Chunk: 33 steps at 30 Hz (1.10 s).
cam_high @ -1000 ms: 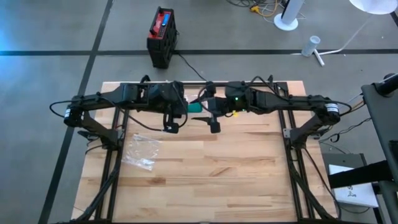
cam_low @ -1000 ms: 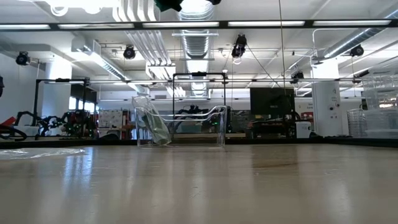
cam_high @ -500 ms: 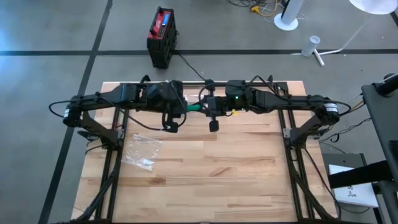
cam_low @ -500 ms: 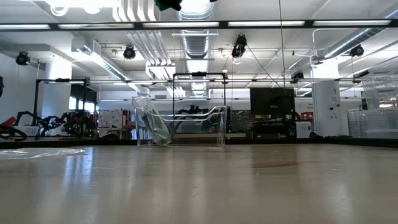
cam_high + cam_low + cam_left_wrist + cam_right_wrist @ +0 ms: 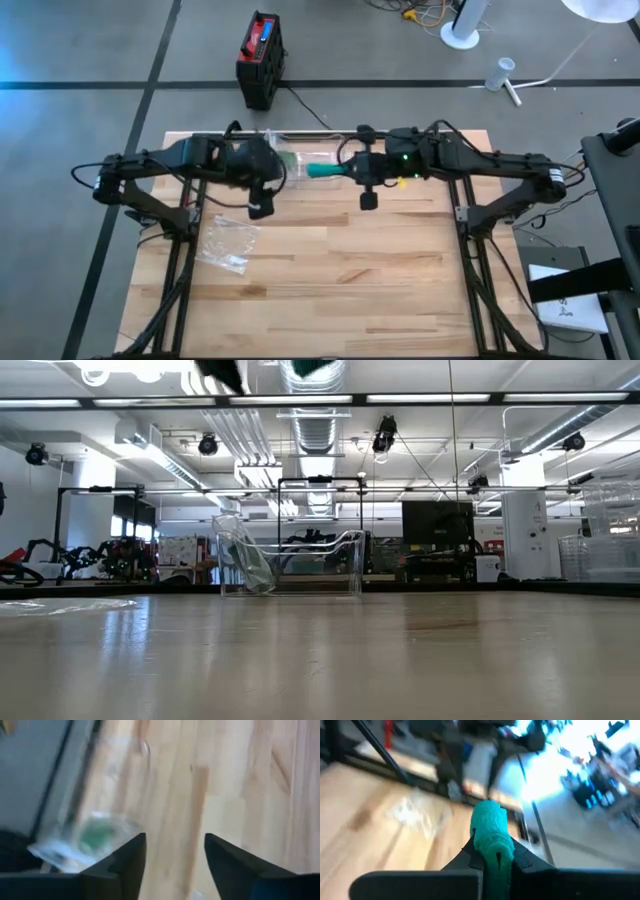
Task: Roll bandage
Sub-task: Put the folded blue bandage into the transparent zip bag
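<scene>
The bandage is a teal roll, held high above the table's far middle by my right gripper, which is shut on it. The roll also shows in the right wrist view and at the top of the low view. My left gripper hangs to the roll's left, open, with nothing between its fingers, tipped down toward the table. A clear container stands on the far edge below the two grippers. My right gripper pinches one end of the bandage roll between its two fingers. The fingers come nearly level from the table's right and lie along the roll. The roll's free end sticks out past the fingertips toward the left, clear of the table.
A crumpled clear plastic bag lies on the table's left part. The clear container holds something green. The wooden table top is bare in its middle and near part. A red and black box stands on the floor beyond the far edge.
The two grippers, close together over the far middle with the bandage between them, have drawn apart. My right gripper has gone toward the table's right edge and taken the bandage with it. My left gripper has gone toward the left edge, without the roll, and rolled about its wrist.
</scene>
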Motion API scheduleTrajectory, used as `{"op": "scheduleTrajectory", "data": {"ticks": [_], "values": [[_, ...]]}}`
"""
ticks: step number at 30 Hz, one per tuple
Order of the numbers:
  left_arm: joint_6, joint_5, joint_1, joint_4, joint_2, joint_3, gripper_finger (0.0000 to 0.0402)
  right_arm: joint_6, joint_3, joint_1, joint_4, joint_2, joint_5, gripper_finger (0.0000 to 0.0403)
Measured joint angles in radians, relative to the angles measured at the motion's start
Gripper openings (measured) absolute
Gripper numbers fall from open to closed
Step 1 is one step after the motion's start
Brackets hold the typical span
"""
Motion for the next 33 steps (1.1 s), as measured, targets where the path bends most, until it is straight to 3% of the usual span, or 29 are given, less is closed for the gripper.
{"op": "scheduleTrajectory", "data": {"ticks": [3, 8, 11, 22, 27, 33], "values": [[-0.128, 0.001, -0.042, -0.026, -0.023, -0.082, 0.0220, 0.043, -0.053, 0.025, -0.006, -0.038, 0.108, 0.0014], [-0.345, 0.067, -0.146, -0.074, -0.040, -0.236, 0.0260, 0.184, -0.150, 0.089, -0.005, -0.099, 0.160, 0.0014], [-0.388, 0.127, -0.233, -0.067, -0.040, -0.334, 0.0266, 0.254, -0.212, 0.180, -0.002, -0.116, 0.334, 0.0014], [-0.602, 0.193, -0.488, -0.057, 0.025, -0.589, 0.0226, 0.742, -0.330, 0.614, 0.007, -0.007, 0.744, 0.0014], [-0.622, 0.300, -0.546, 0.005, 0.055, -0.655, 0.0200, 0.891, -0.289, 0.733, 0.015, 0.117, 0.817, 0.0014], [-0.630, 0.234, -0.625, 0.017, 0.127, -0.681, 0.0176, 0.965, -0.191, 0.809, 0.016, 0.278, 0.818, 0.0014]]}}
